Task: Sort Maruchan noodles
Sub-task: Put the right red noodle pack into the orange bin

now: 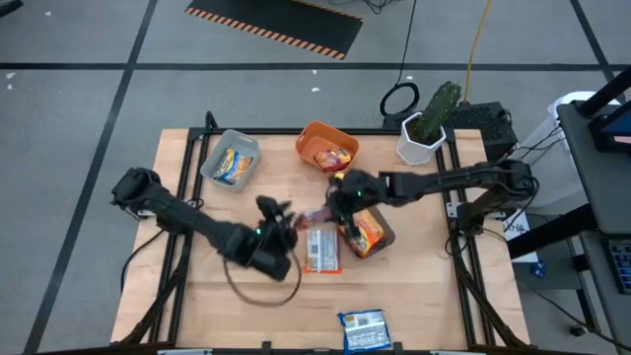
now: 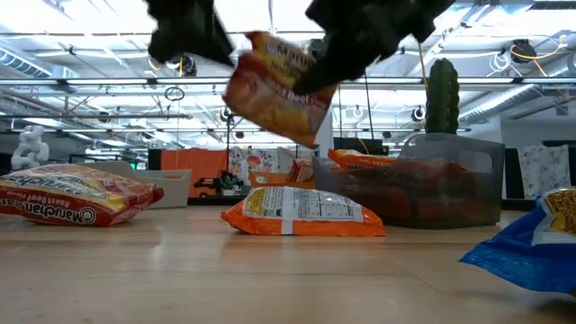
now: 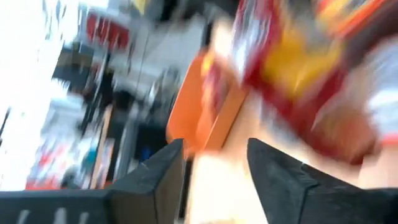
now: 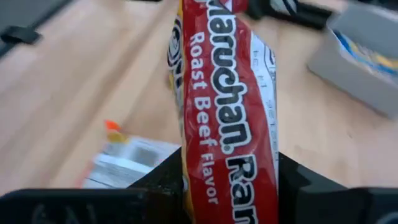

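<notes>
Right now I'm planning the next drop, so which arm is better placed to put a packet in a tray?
Right. Its claw already grips the Roast Beef packet lifted off the table, near the orange tray. The left claw is open and empty.

Roast beef packet (image 4: pixel 227 118): red, white lettering. Table packet (image 2: pixel 301 211): orange with white label. Corner packet (image 1: pixel 363 328): blue. Trays: grey (image 1: pixel 215 158), orange (image 1: pixel 314 134).

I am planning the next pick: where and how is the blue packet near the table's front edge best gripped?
Probably from straight above, closing across the shorter side of the blue packet, at its middle: it lies flat and alone, all edges free.
</notes>
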Controlling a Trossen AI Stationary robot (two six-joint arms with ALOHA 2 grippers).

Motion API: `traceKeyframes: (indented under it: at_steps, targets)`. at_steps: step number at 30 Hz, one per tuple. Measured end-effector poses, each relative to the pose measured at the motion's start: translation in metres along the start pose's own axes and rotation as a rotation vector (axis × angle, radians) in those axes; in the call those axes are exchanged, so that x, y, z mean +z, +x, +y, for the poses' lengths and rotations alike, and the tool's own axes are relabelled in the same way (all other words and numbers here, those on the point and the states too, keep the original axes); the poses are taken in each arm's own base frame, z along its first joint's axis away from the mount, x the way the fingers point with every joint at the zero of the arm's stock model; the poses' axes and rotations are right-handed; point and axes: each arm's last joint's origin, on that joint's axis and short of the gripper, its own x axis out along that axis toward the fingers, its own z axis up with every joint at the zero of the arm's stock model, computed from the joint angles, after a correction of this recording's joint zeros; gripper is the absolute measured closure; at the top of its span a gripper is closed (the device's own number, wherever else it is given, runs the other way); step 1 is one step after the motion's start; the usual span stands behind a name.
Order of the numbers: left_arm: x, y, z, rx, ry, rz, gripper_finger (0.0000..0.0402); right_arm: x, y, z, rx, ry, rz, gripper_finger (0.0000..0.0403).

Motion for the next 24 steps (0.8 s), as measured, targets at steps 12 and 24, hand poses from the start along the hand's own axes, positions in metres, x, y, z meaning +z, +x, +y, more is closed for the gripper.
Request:
traceKeyframes:
  at_steps: [12,24]
  targets:
    - [-0.065,0.035,0.04,0.175,-0.197,0.469,0.0193,-0.024,-0.033,-0.095,-0.28,0.152,-0.051,0.0279]
    - [-0.095,0.069,0.037,0.213,-0.211,0.592,0.0192,-0.018,-0.075,-0.152,-0.467,0.271,-0.175,0.0279]
